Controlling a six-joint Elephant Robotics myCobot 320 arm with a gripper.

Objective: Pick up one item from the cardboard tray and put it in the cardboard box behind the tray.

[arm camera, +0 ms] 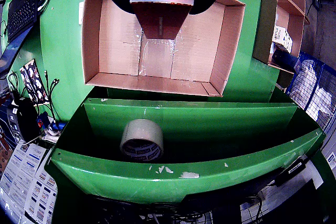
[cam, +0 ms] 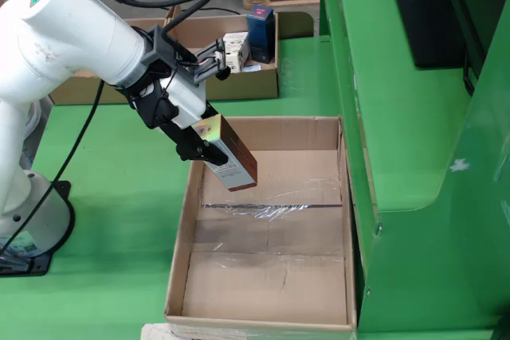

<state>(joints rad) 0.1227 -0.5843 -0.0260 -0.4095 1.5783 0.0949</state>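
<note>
One item, a small brown box [cam: 231, 157], is clamped between the closed jaws of the gripper [cam: 209, 142]; we see it held in the air above the open cardboard tray [cam: 269, 276], near its far left corner in the fixed view. Its long axis tilts down and to the right, toward the tray floor. We judge the drop point lies in the cardboard box behind the tray, so the item must first be carried there.
</note>
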